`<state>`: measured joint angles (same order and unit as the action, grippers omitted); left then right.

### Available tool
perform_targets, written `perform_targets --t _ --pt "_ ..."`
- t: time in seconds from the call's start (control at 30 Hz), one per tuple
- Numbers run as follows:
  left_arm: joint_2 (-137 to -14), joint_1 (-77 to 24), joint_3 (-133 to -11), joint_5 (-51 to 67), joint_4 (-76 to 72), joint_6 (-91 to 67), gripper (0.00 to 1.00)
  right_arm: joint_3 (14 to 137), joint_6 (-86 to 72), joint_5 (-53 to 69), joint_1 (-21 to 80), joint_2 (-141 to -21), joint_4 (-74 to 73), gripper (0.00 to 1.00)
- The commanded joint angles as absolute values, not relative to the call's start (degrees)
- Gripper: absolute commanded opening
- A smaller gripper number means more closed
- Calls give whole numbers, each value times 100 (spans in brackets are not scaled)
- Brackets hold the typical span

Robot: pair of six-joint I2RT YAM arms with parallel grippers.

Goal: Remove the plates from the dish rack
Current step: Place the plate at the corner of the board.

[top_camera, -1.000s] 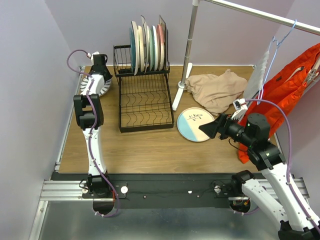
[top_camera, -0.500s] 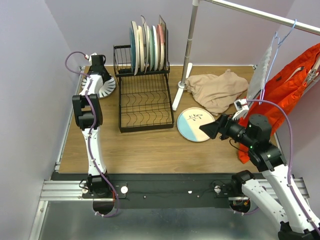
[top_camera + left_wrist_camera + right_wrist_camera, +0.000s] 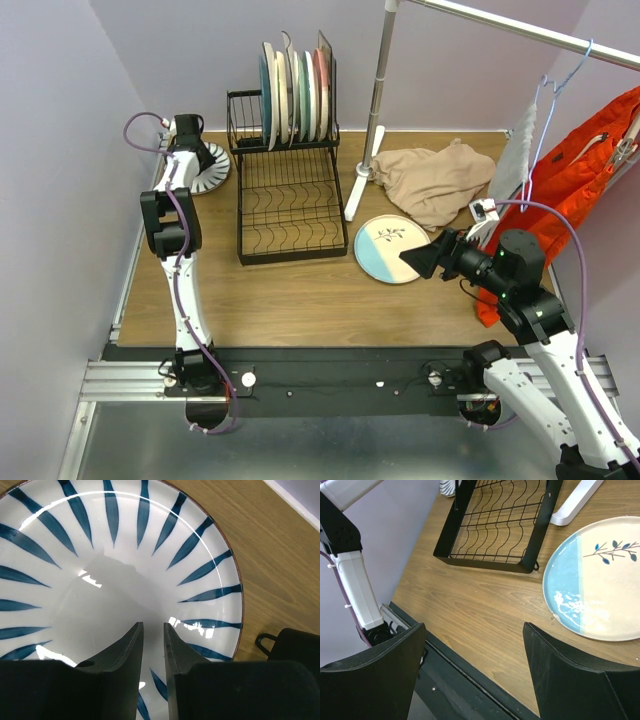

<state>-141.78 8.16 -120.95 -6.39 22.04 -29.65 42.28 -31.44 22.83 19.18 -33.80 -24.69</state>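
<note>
Our left gripper [image 3: 153, 627], barely parted and empty, hangs over the striped plate [image 3: 115, 570] beside the dish rack [image 3: 290, 210], our right gripper [image 3: 474, 630] gapes empty by the cream-blue plate [image 3: 600, 580]; a careless reach could topple the racked plates [image 3: 295, 90].

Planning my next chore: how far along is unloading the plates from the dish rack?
Done: the striped plate and the cream-blue plate lie on the table. In hand: nothing; the left end effector hovers over the striped plate, the right end effector is open and empty. Left: several plates stand upright in the dish rack.
</note>
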Motion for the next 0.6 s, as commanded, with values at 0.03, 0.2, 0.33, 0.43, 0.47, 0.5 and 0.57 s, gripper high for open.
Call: perform_targets --t 0.03,0.2,0.33,0.43,0.47,0.5,0.57 --pt "-14379 861 -12314 -483 2566 -3102 31 4403 -3111 2347 1934 -3322 -2566 87" --pt "-14020 861 -12296 -387 2488 -3024 32 4456 -3146 2355 1934 -3287 -2601 87" --pt "-13169 870 -12348 -264 2461 -2953 32 4579 -3138 2373 1934 -3305 -2654 87" --pt "-12528 870 -12515 -150 2549 -2909 36 4605 -3085 2286 1925 -3313 -2707 87" --pt "-12342 861 -12516 -97 2558 -2892 36 4605 -3068 2268 1934 -3322 -2733 87" --pt "-12148 861 -12490 -36 2558 -2831 38 4640 -3059 2250 1934 -3340 -2751 87" --pt "-11525 853 -12201 191 2497 -2751 50 4658 -3015 2241 1934 -3357 -2821 87"
